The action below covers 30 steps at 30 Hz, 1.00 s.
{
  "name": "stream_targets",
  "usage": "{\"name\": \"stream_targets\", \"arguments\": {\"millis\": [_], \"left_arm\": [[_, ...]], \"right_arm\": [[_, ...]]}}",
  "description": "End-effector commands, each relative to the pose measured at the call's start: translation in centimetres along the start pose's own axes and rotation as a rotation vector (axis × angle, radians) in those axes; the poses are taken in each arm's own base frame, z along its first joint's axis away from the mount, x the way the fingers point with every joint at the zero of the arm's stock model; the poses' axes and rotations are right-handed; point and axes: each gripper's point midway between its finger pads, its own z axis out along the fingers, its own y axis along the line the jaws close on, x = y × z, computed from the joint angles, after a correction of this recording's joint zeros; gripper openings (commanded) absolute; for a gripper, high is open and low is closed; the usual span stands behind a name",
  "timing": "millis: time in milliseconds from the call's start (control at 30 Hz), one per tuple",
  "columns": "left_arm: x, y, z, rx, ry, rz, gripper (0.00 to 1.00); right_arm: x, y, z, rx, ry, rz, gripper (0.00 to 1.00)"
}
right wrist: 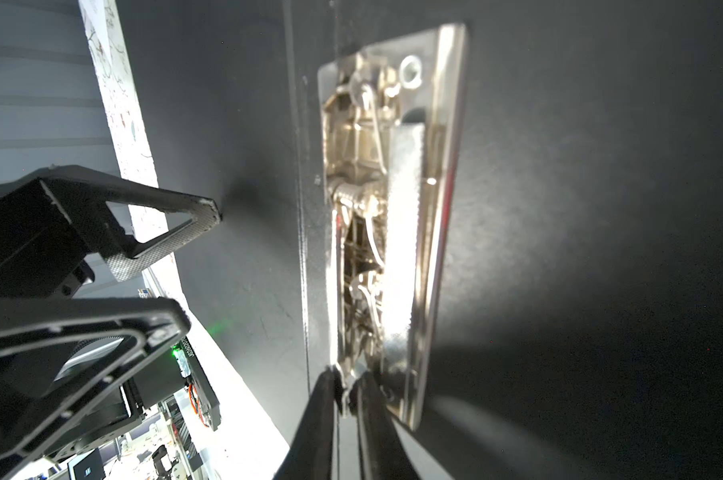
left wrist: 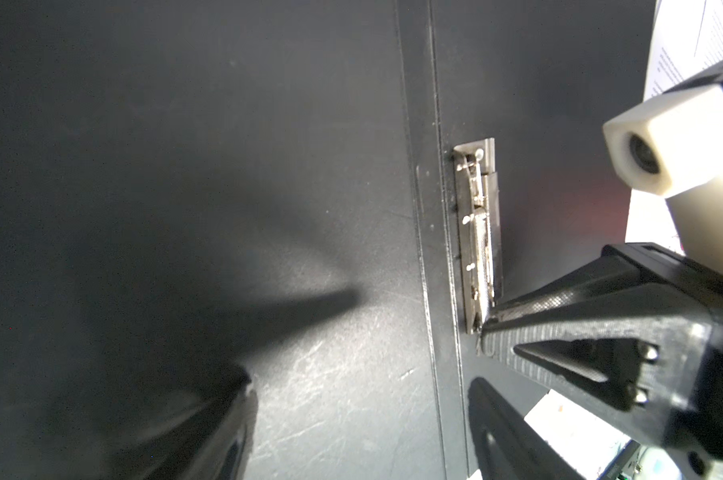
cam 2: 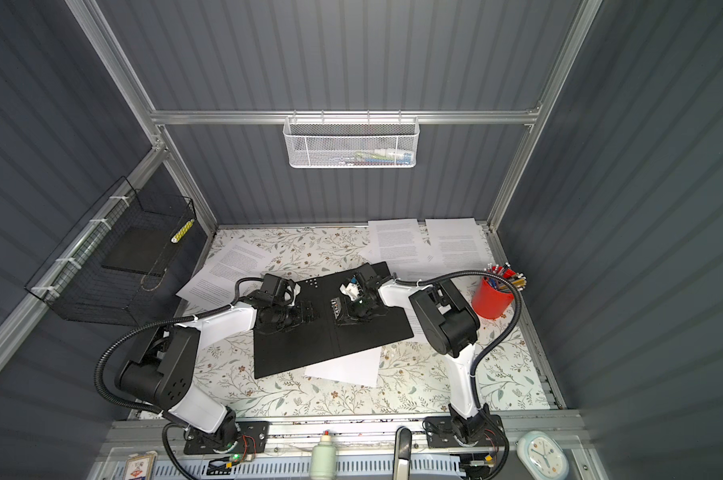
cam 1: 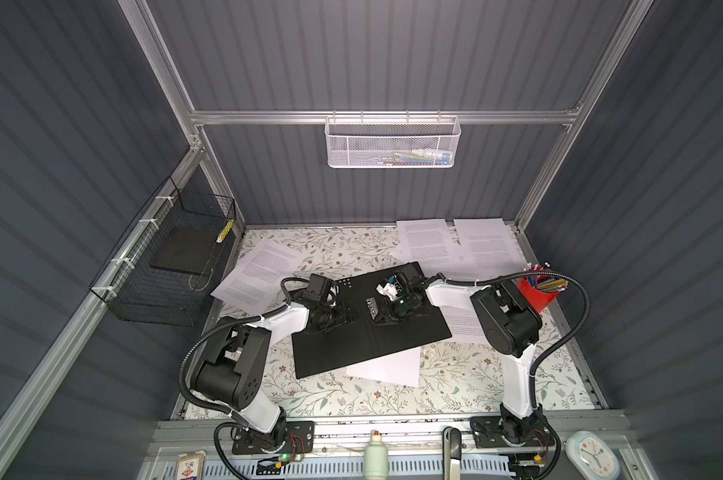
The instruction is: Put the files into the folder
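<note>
The right pincer [right wrist: 345,384] pinches the end of the shiny metal clip [right wrist: 397,216] in the open flat black folder [cam 1: 343,345]. The left pincer [left wrist: 360,380] stands wide over it. White printed paper sheets [cam 1: 428,241] lie around it.

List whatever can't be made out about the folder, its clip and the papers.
- Outside of the folder: it faces the table in every view.
- Print on the files: too small to read in both top views.
- White sheet: the folder covers its far part in both top views.
- End of the metal clip: blurred and covered by the right gripper in the right wrist view.
- Contents of the white mesh basket: too small, behind mesh.
</note>
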Motion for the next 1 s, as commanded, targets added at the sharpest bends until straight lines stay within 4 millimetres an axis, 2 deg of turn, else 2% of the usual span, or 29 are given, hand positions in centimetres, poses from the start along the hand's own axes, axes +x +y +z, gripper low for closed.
{"name": "stream_targets", "arguments": {"millis": [0, 133, 300, 533, 733, 833, 933, 967], "left_arm": [[4.4, 4.7, 1.7, -0.159, 0.141, -0.07, 0.81], [4.6, 5.3, 1.7, -0.189, 0.145, -0.077, 0.81], [5.0, 7.4, 1.6, -0.307, 0.17, -0.093, 0.81], [5.7, 8.9, 1.7, -0.378, 0.206, -0.089, 0.81], [6.5, 9.7, 2.4, -0.397, 0.231, -0.101, 0.81], [6.6, 9.8, 2.6, -0.401, 0.239, -0.106, 0.81], [6.5, 9.8, 2.7, -0.401, 0.244, -0.105, 0.81], [6.4, 9.7, 2.8, -0.399, 0.243, -0.103, 0.81]], "right_arm": [[0.3, -0.4, 0.5, 0.014, 0.017, 0.009, 0.08], [0.7, -0.6, 0.5, 0.016, 0.018, 0.018, 0.0], [1.4, -2.3, 0.4, 0.075, 0.021, 0.089, 0.0], [4.4, -8.4, 1.1, 0.266, 0.026, 0.263, 0.0], [5.6, -12.4, -0.3, 0.387, -0.056, 0.346, 0.0], [4.8, -11.3, -0.8, 0.334, -0.077, 0.324, 0.0], [3.0, -6.7, -1.2, 0.149, -0.09, 0.248, 0.0], [2.5, -4.9, -1.4, 0.086, -0.081, 0.214, 0.12]]}}
